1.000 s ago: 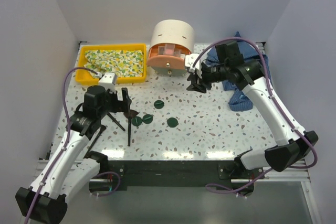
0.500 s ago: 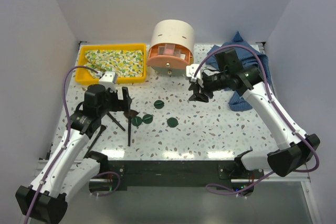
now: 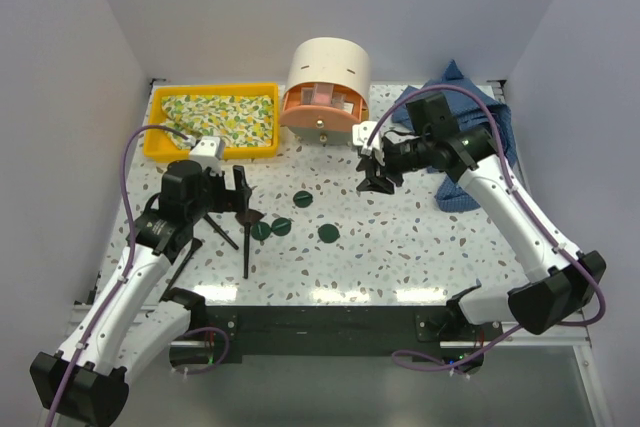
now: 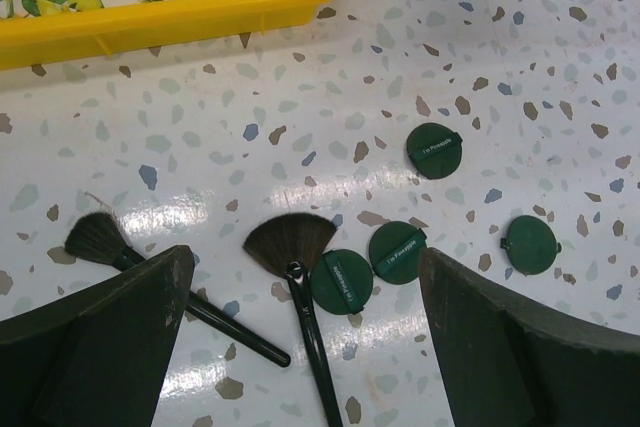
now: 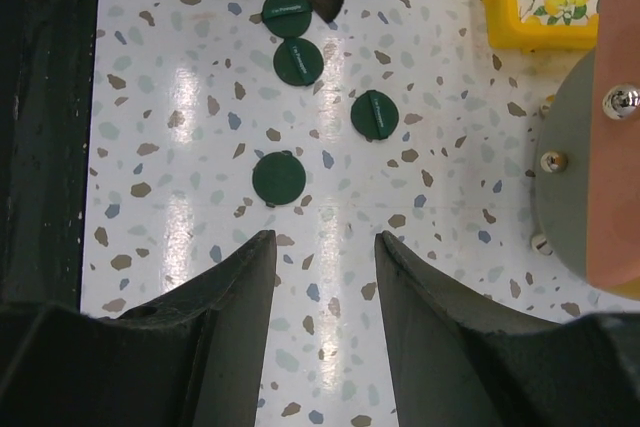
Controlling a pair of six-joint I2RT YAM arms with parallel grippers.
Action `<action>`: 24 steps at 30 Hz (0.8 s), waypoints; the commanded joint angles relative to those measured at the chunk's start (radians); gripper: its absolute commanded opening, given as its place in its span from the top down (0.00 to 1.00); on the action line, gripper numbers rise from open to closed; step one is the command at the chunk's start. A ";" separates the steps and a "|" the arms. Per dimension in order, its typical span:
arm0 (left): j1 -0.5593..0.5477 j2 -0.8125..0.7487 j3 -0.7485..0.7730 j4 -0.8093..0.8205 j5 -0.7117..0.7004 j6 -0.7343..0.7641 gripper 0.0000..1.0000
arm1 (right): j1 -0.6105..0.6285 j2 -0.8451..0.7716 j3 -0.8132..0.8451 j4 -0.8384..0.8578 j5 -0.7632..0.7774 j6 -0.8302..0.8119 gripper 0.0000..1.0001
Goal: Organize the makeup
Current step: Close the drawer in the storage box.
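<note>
Several dark green discs lie mid-table: one (image 3: pixel 303 199), a touching pair (image 3: pixel 272 229) and one (image 3: pixel 328 233). A fan brush (image 4: pixel 290 244) lies beside the pair (image 4: pixel 341 281), and a round-headed brush (image 4: pixel 95 237) lies left of it. My left gripper (image 3: pixel 238 197) (image 4: pixel 305 257) hovers wide open above the brushes, holding nothing. Open too is my right gripper (image 3: pixel 375 175) (image 5: pixel 325 239), which hangs empty over bare table just beyond a disc (image 5: pixel 279 178). Pink-brown palettes (image 3: pixel 322 94) sit inside the round organiser (image 3: pixel 325 67).
A yellow tray (image 3: pixel 158 142) holding the leaf-patterned cloth (image 3: pixel 215 112) stands at the back left. A blue cloth (image 3: pixel 460 187) lies at the back right, under my right arm. The organiser (image 5: pixel 570 157) stands close to the right gripper's far side.
My right gripper has drawn back from the organiser's front and now hangs a little nearer the table's middle, jaws slightly wider. The left arm and the makeup have not moved.
</note>
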 commanded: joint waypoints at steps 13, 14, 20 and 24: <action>0.004 -0.007 0.012 0.057 0.012 0.002 0.00 | 0.047 0.056 0.034 0.053 0.033 0.022 0.52; 0.004 -0.005 0.011 0.057 0.012 0.002 0.00 | 0.053 0.061 0.037 0.051 0.039 0.022 0.52; 0.002 -0.008 0.008 0.057 0.012 0.000 0.00 | 0.081 0.084 0.061 0.042 0.076 0.026 0.52; 0.004 -0.008 0.005 0.058 0.012 -0.001 0.00 | 0.110 0.095 0.069 0.040 0.110 0.021 0.51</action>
